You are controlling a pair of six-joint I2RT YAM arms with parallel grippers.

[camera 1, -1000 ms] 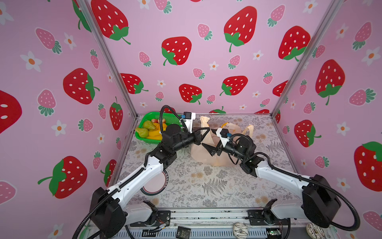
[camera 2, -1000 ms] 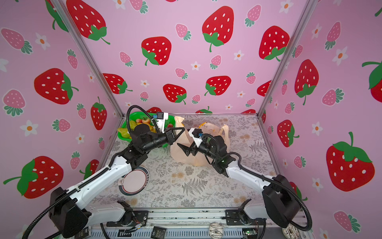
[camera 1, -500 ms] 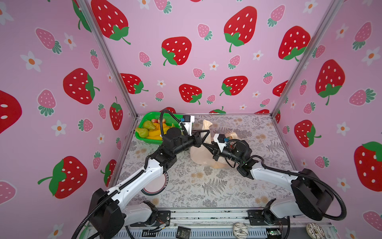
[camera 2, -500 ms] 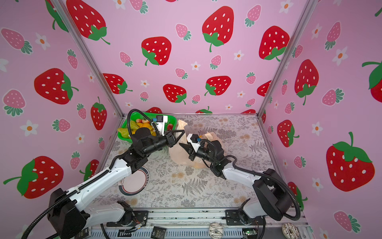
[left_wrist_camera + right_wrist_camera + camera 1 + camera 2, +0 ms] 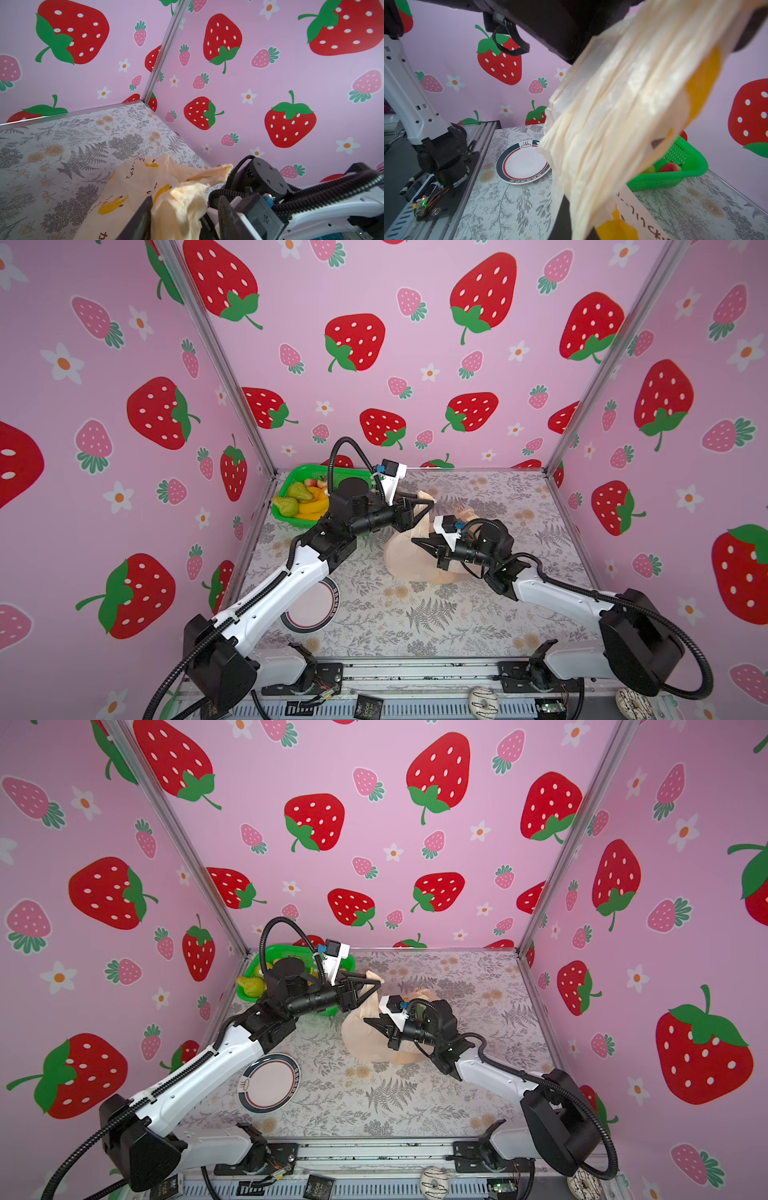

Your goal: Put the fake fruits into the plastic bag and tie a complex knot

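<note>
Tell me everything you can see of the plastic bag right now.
The plastic bag is thin, crinkly, translucent peach film printed with yellow bananas and dark text. Its bulging body rests on the floral table, near the green basket. A handle is gathered into a pleated strip stretched between the arms: the right gripper is shut on it, and the left gripper has its fingers apart on either side of it. Contents are hidden; I cannot make out a knot.
</note>
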